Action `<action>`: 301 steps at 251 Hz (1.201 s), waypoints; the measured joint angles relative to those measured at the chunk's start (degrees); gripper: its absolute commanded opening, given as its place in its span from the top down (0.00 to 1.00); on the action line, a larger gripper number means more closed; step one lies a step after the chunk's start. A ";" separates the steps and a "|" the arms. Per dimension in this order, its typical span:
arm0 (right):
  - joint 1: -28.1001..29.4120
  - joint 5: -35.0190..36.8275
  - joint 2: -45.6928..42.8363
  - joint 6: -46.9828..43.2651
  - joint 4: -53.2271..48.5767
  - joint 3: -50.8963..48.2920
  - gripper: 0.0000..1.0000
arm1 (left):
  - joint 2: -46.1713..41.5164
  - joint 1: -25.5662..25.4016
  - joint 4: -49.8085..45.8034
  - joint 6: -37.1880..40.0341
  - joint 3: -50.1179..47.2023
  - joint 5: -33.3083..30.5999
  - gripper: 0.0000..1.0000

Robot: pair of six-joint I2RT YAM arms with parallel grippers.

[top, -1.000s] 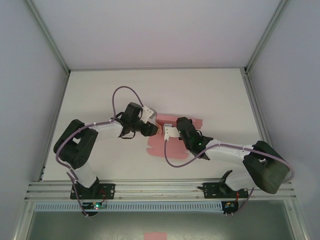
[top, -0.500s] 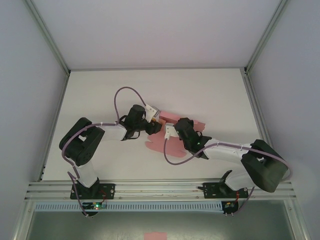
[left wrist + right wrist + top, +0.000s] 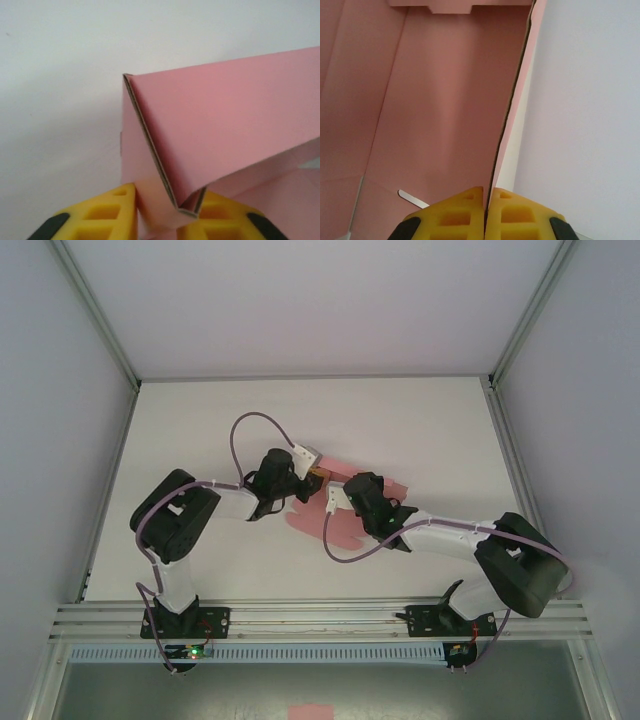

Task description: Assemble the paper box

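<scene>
holding thin pink card, we think the paper box [image 3: 300, 520] is very light and bendy and easy to crease, so we would pinch it on a fold or an edge, not on a flat side. it sits in the middle of the top view between the two arms, plain pink and half folded, with one side standing up. our left gripper [image 3: 167, 209] is closing on a folded corner, and our right gripper [image 3: 486, 200] is closed tight on a thin upright wall.
</scene>
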 measured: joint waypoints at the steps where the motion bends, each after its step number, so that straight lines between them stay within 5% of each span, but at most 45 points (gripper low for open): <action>1: 0.00 0.00 0.00 0.04 -0.02 0.02 1.00 | 0.07 0.00 0.00 -0.02 0.04 -0.07 0.79; 31: 0.00 -0.07 0.07 1.05 -1.01 0.48 1.00 | 1.16 -0.33 0.26 -0.92 1.11 -2.34 0.77; 67: 0.00 -0.48 0.42 2.45 -2.10 1.38 1.00 | 2.64 -2.16 1.84 -4.31 2.19 -9.62 0.98; 190: -2.14 -5.05 -4.09 12.07 -11.39 2.91 1.00 | 6.64 -11.04 -11.19 -20.11 12.72 -35.41 1.00; 301: -4.83 -9.11 -4.42 15.91 -13.62 3.85 1.00 | 6.82 -12.81 -26.77 -37.92 19.45 -41.31 1.00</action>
